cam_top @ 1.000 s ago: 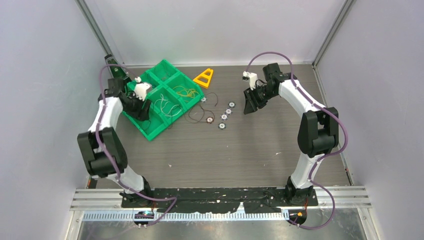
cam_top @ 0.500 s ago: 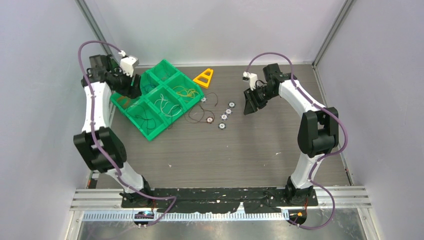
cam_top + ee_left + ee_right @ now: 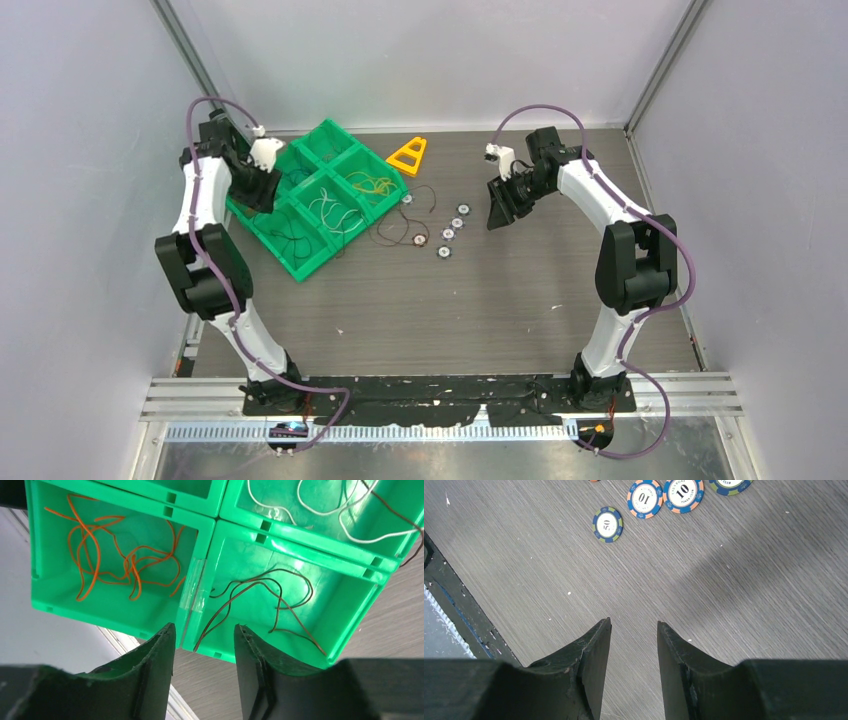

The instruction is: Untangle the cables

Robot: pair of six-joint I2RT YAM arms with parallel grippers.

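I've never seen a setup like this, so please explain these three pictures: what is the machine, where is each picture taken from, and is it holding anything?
It is two white robot arms bolted to the near edge of a table. The wide picture looks down from above and behind them. The other two come from a camera on each wrist, so each arm's own dark fingers show at the bottom. The left fingers hang open over a green tray whose compartments hold thin cables: orange, brown and white. The right fingers are open above the table, near some poker chips. A yellow triangle lies near the tray. Neither arm holds anything.
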